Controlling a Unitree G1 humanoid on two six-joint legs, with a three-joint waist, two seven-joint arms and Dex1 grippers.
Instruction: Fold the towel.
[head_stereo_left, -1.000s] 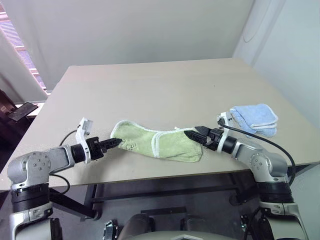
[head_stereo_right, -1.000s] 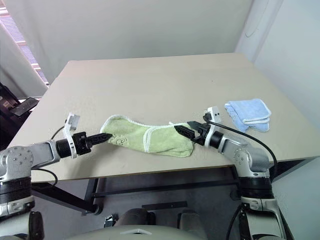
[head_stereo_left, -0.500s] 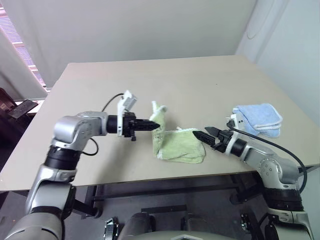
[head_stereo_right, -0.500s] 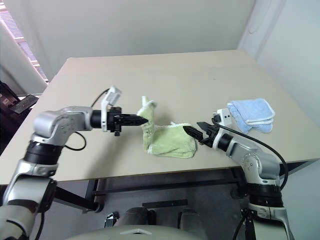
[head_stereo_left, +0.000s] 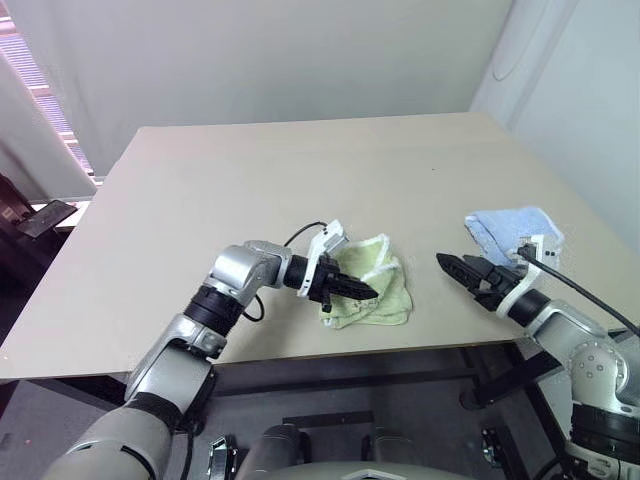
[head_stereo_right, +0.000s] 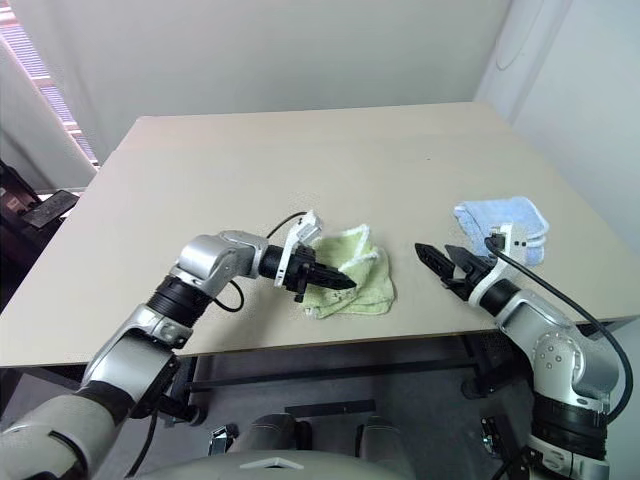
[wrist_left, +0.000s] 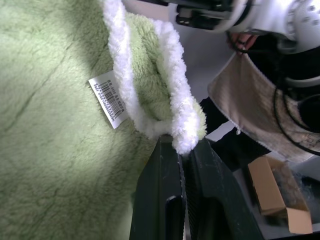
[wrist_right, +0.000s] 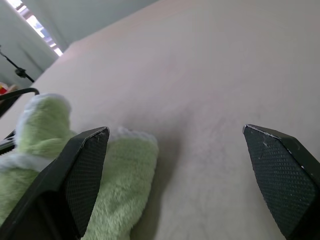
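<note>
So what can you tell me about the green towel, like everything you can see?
The towel is fluffy light green terry cloth with a white edge and a small barcode tag. It lies bunched and doubled over near the front edge of the table. The left gripper is shut on its white-edged corner. The right gripper is open, beside it, not touching.

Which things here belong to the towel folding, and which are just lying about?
Part of the job:
- green towel, bunched near the front edge of the table
- left hand, shut on the towel's white-edged corner
- right hand, open, apart from the towel

Lying about:
- blue folded cloth, beyond the right hand
- dark flat object off the table's left side
</note>
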